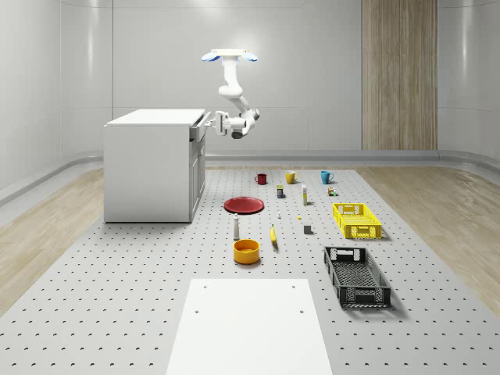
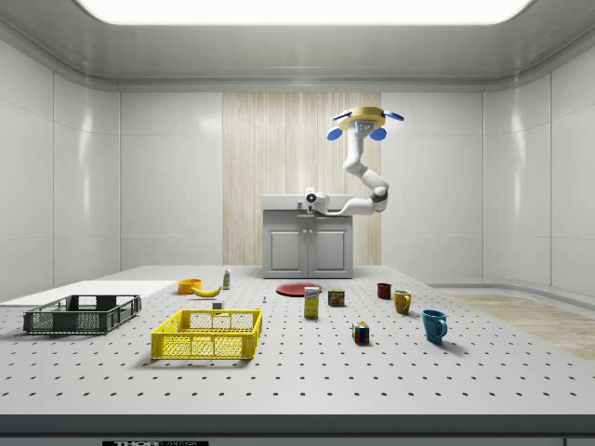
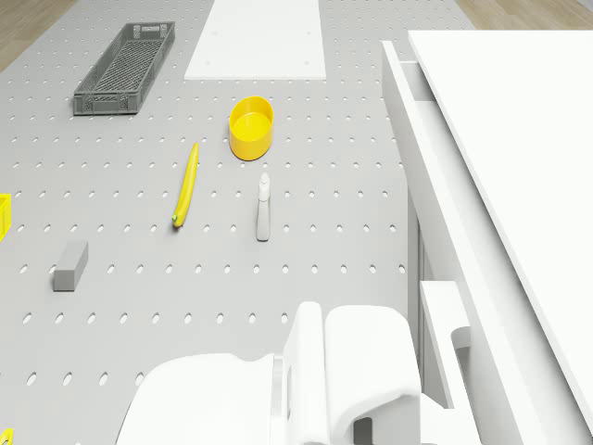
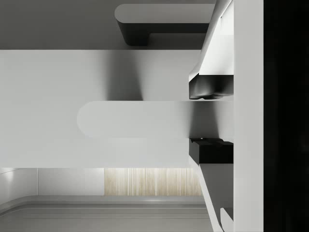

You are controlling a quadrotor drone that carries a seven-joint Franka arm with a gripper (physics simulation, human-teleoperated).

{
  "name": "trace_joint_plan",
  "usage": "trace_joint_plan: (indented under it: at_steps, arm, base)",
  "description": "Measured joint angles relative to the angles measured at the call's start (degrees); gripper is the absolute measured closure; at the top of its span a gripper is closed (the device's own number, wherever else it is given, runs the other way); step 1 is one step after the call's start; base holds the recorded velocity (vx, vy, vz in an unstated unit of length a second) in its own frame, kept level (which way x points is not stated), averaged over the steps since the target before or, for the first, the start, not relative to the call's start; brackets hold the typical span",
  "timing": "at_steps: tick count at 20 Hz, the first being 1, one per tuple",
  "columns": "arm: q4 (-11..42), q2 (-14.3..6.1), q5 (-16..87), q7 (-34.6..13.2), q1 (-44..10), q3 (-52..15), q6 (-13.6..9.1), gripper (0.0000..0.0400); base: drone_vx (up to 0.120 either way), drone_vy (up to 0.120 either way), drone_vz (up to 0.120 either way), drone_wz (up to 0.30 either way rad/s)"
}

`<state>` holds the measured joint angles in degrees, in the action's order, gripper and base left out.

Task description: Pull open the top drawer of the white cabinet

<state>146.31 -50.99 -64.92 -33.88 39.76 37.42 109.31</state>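
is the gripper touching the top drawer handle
Touching. In the wrist view the gripper has its dark pads against both sides of the drawer handle, with no gap. The drone hovers beside the cabinet.

Open air is left all around the hovering drone, beside the white cabinet front. The handle is enclosed closely between the gripper pads, with the drawer face right behind. Below, the floor is obstructed by a spray bottle, banana and yellow bowl, well apart.
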Motion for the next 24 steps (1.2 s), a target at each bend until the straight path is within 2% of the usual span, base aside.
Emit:
trace_joint_plan:
  at_steps: [5, 7, 9, 14, 22, 23, 24]
  arm:
    - [-0.6, -0.6, 2.1, -0.6, -0.8, 1.9, -1.9, 0.0291]
    - [-0.8, -0.8, 2.9, -0.9, -0.9, 2.7, -2.5, 0.0214]
    - [-1.0, -1.0, 3.4, -1.0, -1.0, 3.2, -2.9, 0.0167]
    - [-0.7, -1.1, 2.9, -0.9, -0.4, 2.7, -1.9, 0.0116]
    - [0.2, -0.5, 0.1, -0.1, 1.2, 0.2, 1.3, 0.0098]
    - [0.2, -0.5, -0.1, 0.0, 1.3, 0.0, 1.5, 0.0113]
    - [0.3, -0.4, -0.3, 0.0, 1.4, -0.1, 1.6, 0.0153]
  base:
    - [0.000, 0.000, 0.000, 0.000]
    - [0.000, 0.000, 0.000, 0.000]
    - [0.000, 0.000, 0.000, 0.000]
    - [0.000, 0.000, 0.000, 0.000]
    - [0.000, 0.000, 0.000, 0.000]
    - [0.000, 0.000, 0.000, 0.000]
    - [0.000, 0.000, 0.000, 0.000]
